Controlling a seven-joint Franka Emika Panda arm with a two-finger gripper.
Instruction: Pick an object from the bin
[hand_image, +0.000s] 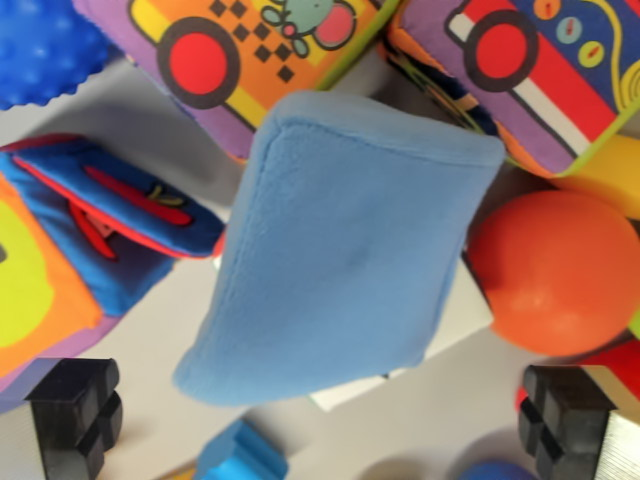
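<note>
Pincer (325, 420) spread wide, fingertips flanking blue cloth block's (345, 250) lower edge.

Listed along the top edge are a knobbly blue ball (40, 45) at the wrist view's left, a soft fabric cube printed with a car (240, 50), and a second printed fabric cube (540, 70) at the right. A third fabric cube (90, 230), faced in blue, orange and lime, is recorded at the left. A smooth orange ball (560, 270) is noted at the right just below a yellow piece (610, 175), and a small blue block (240, 458) is cut off by the bottom edge.
</note>
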